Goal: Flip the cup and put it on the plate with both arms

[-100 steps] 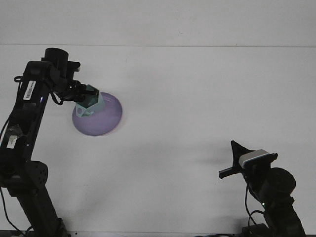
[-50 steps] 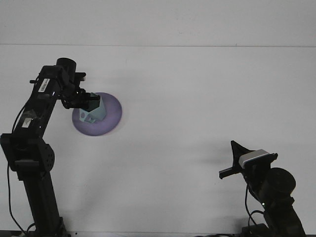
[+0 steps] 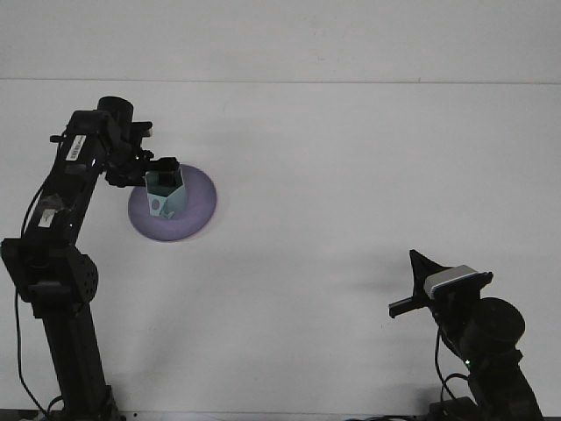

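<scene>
A plain white worktop [image 3: 351, 193] fills nearly the whole front view, smooth and matte. Along the top, a thin straight seam runs across, and above it lies a slightly greyer white band [image 3: 351, 39], perhaps a wall or backboard; the view does not settle which. Light is even and soft, casting only faint, diffuse shadows on the surface.

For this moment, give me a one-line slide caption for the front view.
Left gripper at the teal cup standing on the purple plate; right gripper idle, far across the white table.
</scene>
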Tool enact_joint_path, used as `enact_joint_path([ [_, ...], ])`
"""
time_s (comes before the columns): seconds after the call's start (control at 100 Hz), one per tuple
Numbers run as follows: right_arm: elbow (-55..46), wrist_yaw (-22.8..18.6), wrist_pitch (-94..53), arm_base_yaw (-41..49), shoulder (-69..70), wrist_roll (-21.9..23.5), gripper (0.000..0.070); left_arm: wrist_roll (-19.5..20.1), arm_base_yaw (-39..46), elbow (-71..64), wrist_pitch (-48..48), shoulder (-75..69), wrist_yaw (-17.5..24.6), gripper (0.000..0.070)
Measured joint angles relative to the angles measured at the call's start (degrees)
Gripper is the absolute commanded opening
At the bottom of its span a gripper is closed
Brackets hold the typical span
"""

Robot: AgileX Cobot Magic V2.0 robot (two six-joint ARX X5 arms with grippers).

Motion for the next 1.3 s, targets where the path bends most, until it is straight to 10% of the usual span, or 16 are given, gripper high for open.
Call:
enact_joint_path([
  [0.25,0.0,0.0,0.3,0.0,0.0,0.0,0.0,-0.2,0.1,0.7,-0.2,-9.1,0.0,0.0475],
  [0.44,0.0,0.0,4.1,0.0,0.0,0.0,0.0,-0.9,1.0,0.7,0.4,-22.3,0.1,0.0001],
  [0.86,2.7,1.1,5.5,-0.1,0.0,0.4,0.0,1.4,1.2,-4.3,3.4,-51.0,-2.9,0.0013],
  [1.3,-3.9,0.6,11.5,-0.1,-6.6,0.7,0.0,1.9,1.2,-69.4,42.6,-98.7,-5.1,0.0013],
])
